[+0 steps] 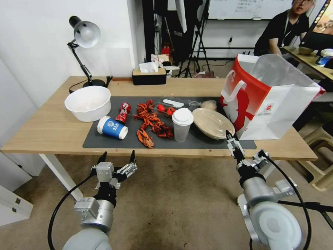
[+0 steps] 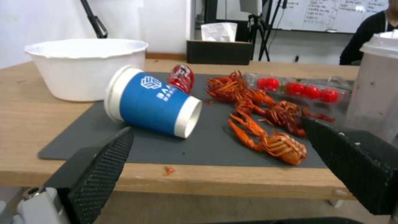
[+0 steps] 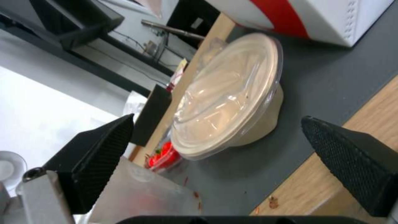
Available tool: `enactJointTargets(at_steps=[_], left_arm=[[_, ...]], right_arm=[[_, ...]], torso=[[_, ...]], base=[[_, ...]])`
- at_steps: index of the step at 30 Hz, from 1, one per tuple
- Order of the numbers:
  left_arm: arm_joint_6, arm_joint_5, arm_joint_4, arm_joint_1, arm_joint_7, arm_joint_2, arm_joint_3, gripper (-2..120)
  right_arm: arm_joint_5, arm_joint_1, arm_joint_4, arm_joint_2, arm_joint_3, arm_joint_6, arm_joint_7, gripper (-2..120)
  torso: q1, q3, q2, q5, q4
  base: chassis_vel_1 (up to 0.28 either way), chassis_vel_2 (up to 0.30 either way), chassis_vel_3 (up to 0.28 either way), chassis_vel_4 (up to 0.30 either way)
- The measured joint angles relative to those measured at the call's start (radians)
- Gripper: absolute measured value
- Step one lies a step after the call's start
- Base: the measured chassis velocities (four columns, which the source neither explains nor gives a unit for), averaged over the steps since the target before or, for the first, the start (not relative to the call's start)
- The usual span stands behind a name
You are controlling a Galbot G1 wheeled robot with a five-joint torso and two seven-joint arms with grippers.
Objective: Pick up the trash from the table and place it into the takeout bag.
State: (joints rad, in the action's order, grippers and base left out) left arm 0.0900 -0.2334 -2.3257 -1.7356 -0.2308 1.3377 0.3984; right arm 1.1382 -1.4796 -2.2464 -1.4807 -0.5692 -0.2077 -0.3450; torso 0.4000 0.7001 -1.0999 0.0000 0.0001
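Tools wide: right tool at mat edge beside lidded bowl, left tool off table edge.

White empty bowl: beyond the left claw, slightly to its left. Black desk lamp: behind the bowl. Black tissue box: far side, between both claws. Crayfish shells: ahead of the left claw, slightly right.
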Motion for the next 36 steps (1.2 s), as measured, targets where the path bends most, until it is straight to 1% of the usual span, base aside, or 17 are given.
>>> enactJointTargets(at_steps=[4,14,16,17,18,20,21,23,24,25,27,28,29,32,33,34,36], left_arm=[[-0.009,0.002,-0.006,-0.009,0.0,0.002,0.013,100],[-0.028,0.01,-0.007,-0.022,-0.002,0.015,0.024,100],[-0.031,0.012,-0.007,-0.025,-0.002,0.017,0.026,100],[-0.033,0.013,-0.007,-0.026,-0.003,0.018,0.027,100],[-0.033,0.013,-0.007,-0.026,-0.003,0.018,0.027,100],[-0.039,0.015,-0.007,-0.028,-0.004,0.021,0.029,100],[-0.039,0.015,-0.007,-0.028,-0.004,0.021,0.029,100],[-0.042,0.015,-0.006,-0.029,-0.005,0.022,0.029,100],[-0.042,0.015,-0.006,-0.029,-0.005,0.022,0.029,100],[-0.044,0.016,-0.003,-0.029,-0.004,0.022,0.03,100],[-0.05,0.02,0.001,-0.028,0.001,0.02,0.03,100],[-0.051,0.02,0.001,-0.027,0.002,0.02,0.03,100],[-0.051,0.02,0.001,-0.027,0.002,0.02,0.03,100],[-0.054,0.019,0.0,-0.027,0.0,0.02,0.031,100],[-0.054,0.019,0.0,-0.027,0.0,0.02,0.031,100],[-0.057,0.017,-0.001,-0.031,-0.002,0.02,0.031,100],[-0.065,0.016,-0.001,-0.034,-0.006,0.02,0.032,100]], right_arm=[[0.027,0.044,0.035,0.019,0.004,-0.024,-0.031,100],[0.099,0.118,0.098,0.032,0.016,-0.038,-0.068,100],[0.137,0.148,0.112,0.033,0.018,-0.044,-0.095,100],[0.153,0.163,0.118,0.032,0.018,-0.046,-0.113,98],[0.153,0.163,0.118,0.032,0.018,-0.046,-0.113,98],[0.177,0.189,0.133,0.03,0.018,-0.05,-0.138,89],[0.177,0.189,0.133,0.03,0.018,-0.05,-0.138,89],[0.185,0.194,0.137,0.029,0.018,-0.05,-0.147,82],[0.185,0.194,0.137,0.029,0.018,-0.05,-0.147,82],[0.189,0.195,0.14,0.029,0.018,-0.05,-0.15,78],[0.194,0.198,0.144,0.028,0.018,-0.05,-0.157,67],[0.197,0.2,0.145,0.028,0.018,-0.049,-0.159,63],[0.197,0.2,0.145,0.028,0.018,-0.049,-0.159,63],[0.2,0.202,0.146,0.024,0.016,-0.048,-0.161,50],[0.2,0.202,0.146,0.024,0.016,-0.048,-0.161,50],[0.2,0.201,0.146,0.022,0.015,-0.048,-0.161,43],[0.2,0.198,0.146,0.022,0.013,-0.047,-0.161,34]], torso=[[0.0,0.0,0.0,0.0001,0.0],[0.0,0.0,0.0,-0.0001,-0.0001],[0.0,0.0,0.0,0.0001,-0.0001],[0.0,0.0,0.0,0.0001,-0.0001],[0.0,0.0,0.0,0.0001,-0.0001],[0.0,0.0,0.0,0.0,0.0001],[0.0,0.0,0.0,0.0,0.0001],[0.0,0.0,0.0,-0.0001,-0.0001],[0.0,0.0,0.0,-0.0001,-0.0001],[0.0,0.0,0.0,0.0,-0.0002],[0.0,0.0,0.0,0.0,-0.0001],[0.0,0.0,0.0,0.0,-0.0002],[0.0,0.0,0.0,0.0,-0.0002],[0.0,0.0,0.0,0.0,-0.0001],[0.0,0.0,0.0,0.0,-0.0001],[0.0,0.0,0.0,0.0,-0.0001],[0.0,0.0,0.0,0.0,-0.0001]], base=[[0.0,0.0,0.0,0.0],[0.0,0.0,0.0,0.0],[0.0,0.0,0.0,0.0],[0.0,0.0,0.0,0.0],[0.0,0.0,0.0,0.0],[0.0,0.0,0.0,0.0],[0.0,0.0,0.0,0.0],[0.0,0.0,0.0,0.0],[0.0,0.0,0.0,0.0],[0.0,0.0,0.0,0.0],[0.0,0.0,0.0,0.0],[0.0,0.0,0.0,0.0],[0.0,0.0,0.0,0.0],[0.0,0.0,0.0,0.0],[0.0,0.0,0.0,0.0],[0.0,0.0,0.0,0.0],[0.0,0.0,0.0,0.0]])
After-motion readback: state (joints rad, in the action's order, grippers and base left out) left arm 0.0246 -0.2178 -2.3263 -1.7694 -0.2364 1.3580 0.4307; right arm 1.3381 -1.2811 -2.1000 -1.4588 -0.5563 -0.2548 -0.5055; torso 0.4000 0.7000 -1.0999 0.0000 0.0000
